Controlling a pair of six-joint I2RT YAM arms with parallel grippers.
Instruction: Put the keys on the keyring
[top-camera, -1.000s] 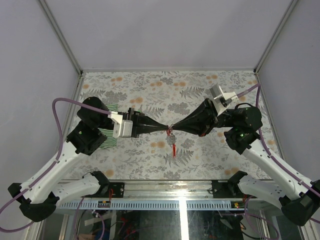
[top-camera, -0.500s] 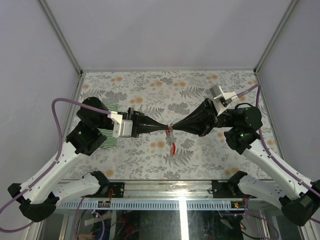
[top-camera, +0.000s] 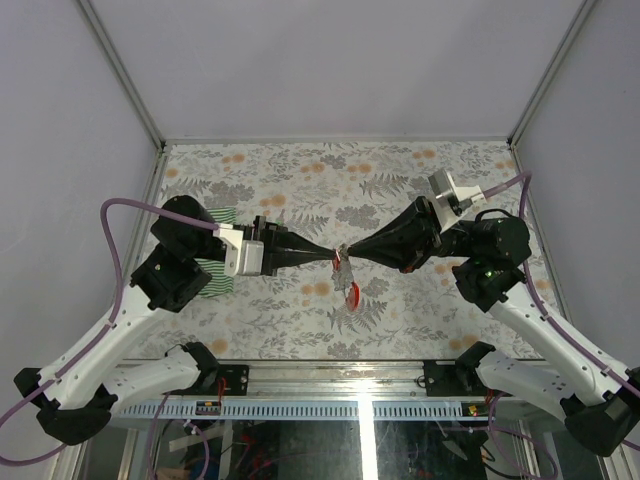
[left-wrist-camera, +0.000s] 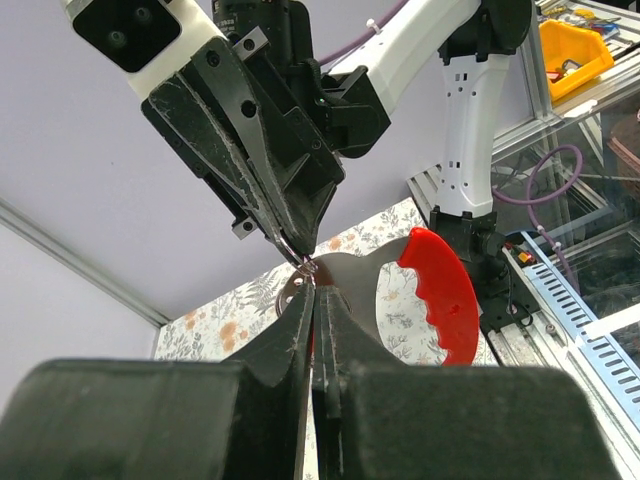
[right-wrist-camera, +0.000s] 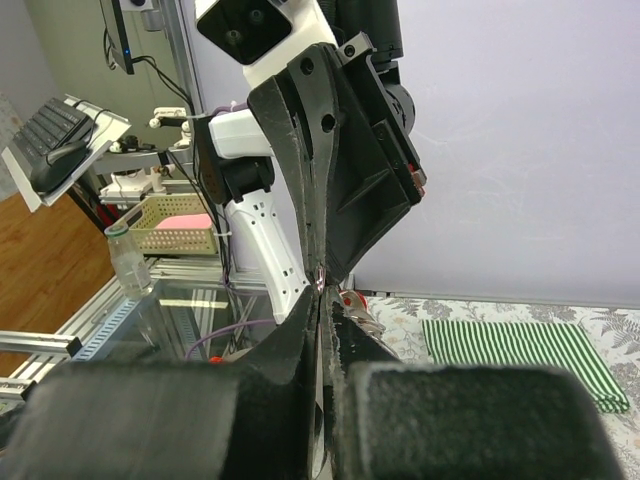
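My two grippers meet tip to tip above the middle of the table. The left gripper (top-camera: 333, 258) (left-wrist-camera: 313, 292) is shut at a small cluster of rings, and a flat silvery metal piece with a red plastic grip (left-wrist-camera: 440, 290) hangs loose from there between the arms (top-camera: 352, 293). The right gripper (top-camera: 351, 254) (right-wrist-camera: 322, 298) is shut, and a thin wire keyring (left-wrist-camera: 299, 260) shows at its tips, touching the metal piece's round end. In the right wrist view that silvery piece (right-wrist-camera: 358, 303) peeks out beside my fingers. I cannot make out separate keys in the small cluster at the tips (top-camera: 341, 264).
A green-and-white striped cloth (top-camera: 214, 272) (right-wrist-camera: 512, 346) lies on the flower-patterned table (top-camera: 400, 180) under the left arm's wrist. Grey walls close in the left, back and right sides. Cables loop out from both arms.
The red-gripped piece has swung from hanging straight down to tilting right and turned broadside. The right wrist has shifted slightly to the right. Both grippers have stayed shut.
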